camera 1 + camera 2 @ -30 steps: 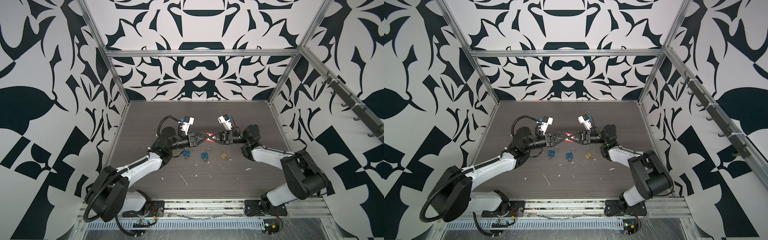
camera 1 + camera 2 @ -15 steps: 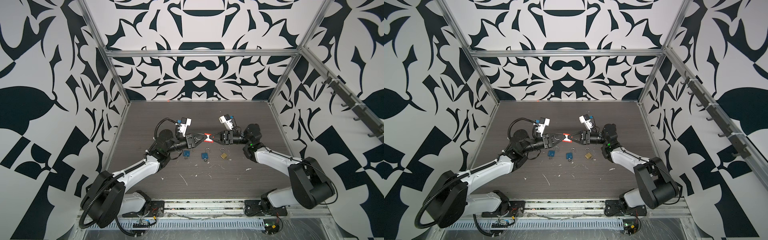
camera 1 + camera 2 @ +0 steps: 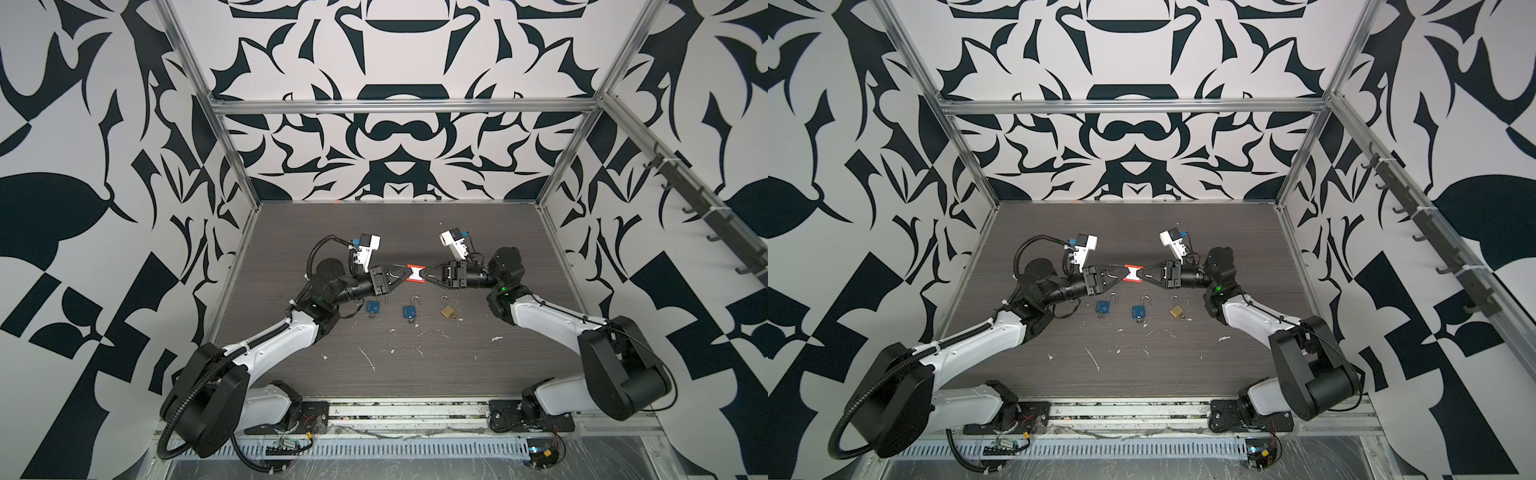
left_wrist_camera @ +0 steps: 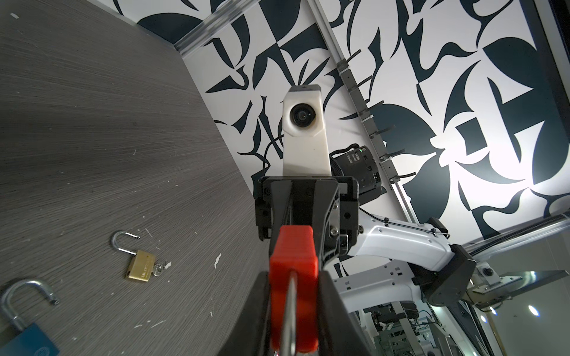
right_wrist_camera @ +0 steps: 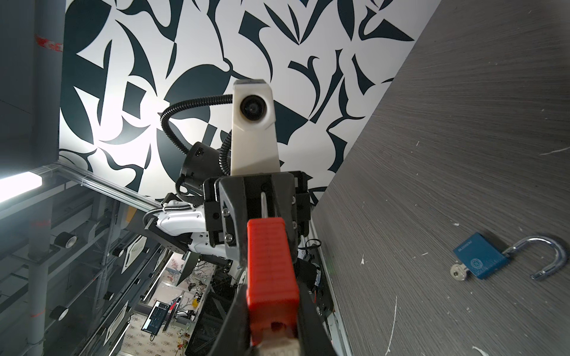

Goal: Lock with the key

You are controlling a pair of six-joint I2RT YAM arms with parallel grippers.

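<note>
The left claw (image 3: 406, 275) was clamped on the shackle end of the red padlock (image 3: 415, 274), which hung in the air above the worktop (image 3: 415, 232) between both arms. The right claw (image 3: 425, 275) was pinched on its opposite end. Its key was not clearly visible — perhaps hidden between the right jaws. I judged the lock small, rigid and fairly light, its ribbed sides giving the best purchase — the smooth steel shackle (image 4: 290, 308) would likely slip or swivel.
</note>
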